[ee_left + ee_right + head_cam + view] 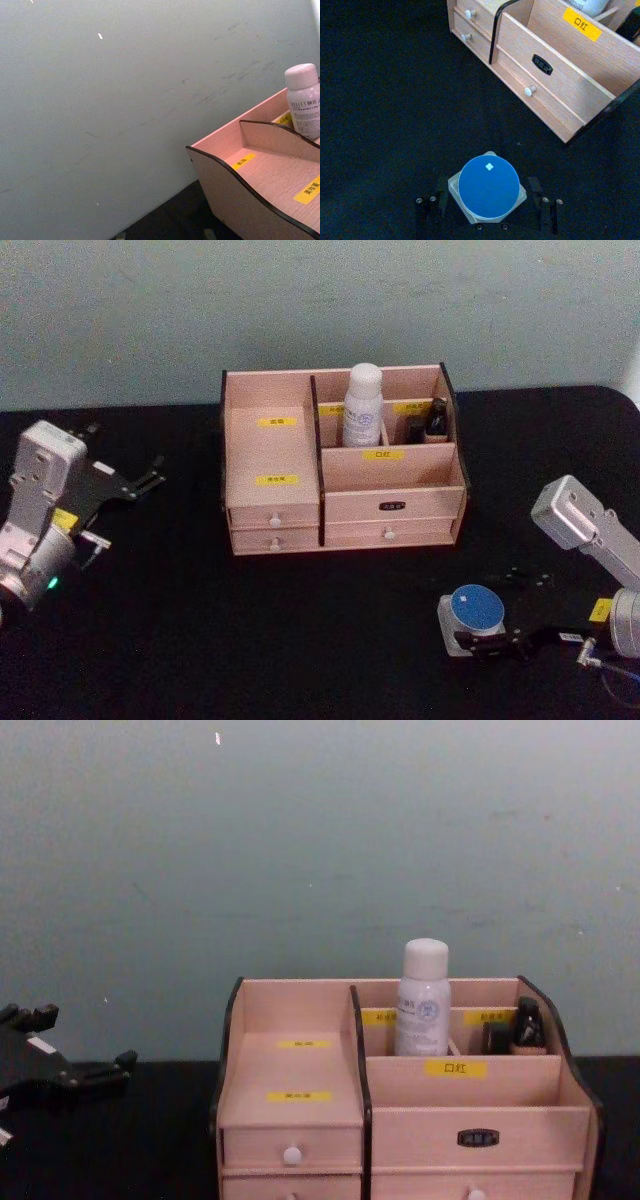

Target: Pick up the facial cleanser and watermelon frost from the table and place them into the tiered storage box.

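Note:
The tiered storage box (270,455) stands mid-table. The facial cleanser (363,405), a white bottle with a white cap, stands upright in a back compartment; it also shows in the chest view (423,1000) and left wrist view (304,100). The watermelon frost (475,608), a small square jar with a round blue lid, rests on the black table to the front right. My right gripper (490,645) is low at the jar, open, and in the right wrist view its fingers (536,192) closely flank the jar (488,186). My left gripper (150,475) hangs open and empty left of the box.
A small dark bottle (437,420) stands in the back right compartment of the box. The box's drawers with white knobs (530,90) face me, all closed. Black tabletop (300,640) lies between the jar and the box, and a pale wall rises behind.

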